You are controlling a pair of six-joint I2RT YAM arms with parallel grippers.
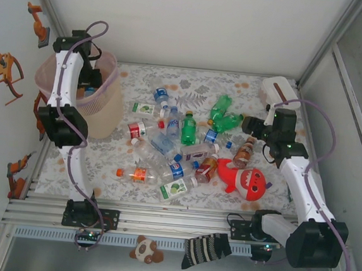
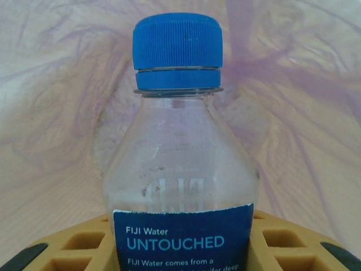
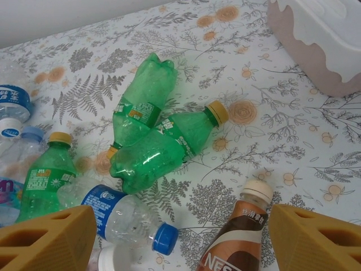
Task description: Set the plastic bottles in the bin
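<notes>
Left jaws: clamped on the Fiji bottle (image 2: 180,169), low on its labelled body, at the mouth of the bin (image 1: 107,113).
Fiji bottle: long axis in line with the jaws, blue cap leading and pointing at the pinkish liner (image 2: 56,113).
Right jaws: wide apart, holding nothing, hanging over the tabletop (image 1: 58,163) on either side of the brown bottle (image 3: 240,237).
Brown bottle: lying flat, cream cap pointing away from the wrist.
Green bottles (image 3: 163,149): two lie touching and crossed, their caps at opposite ends.
Other bottles (image 1: 167,153): strewn mid-tabletop, their axes pointing every way.
</notes>
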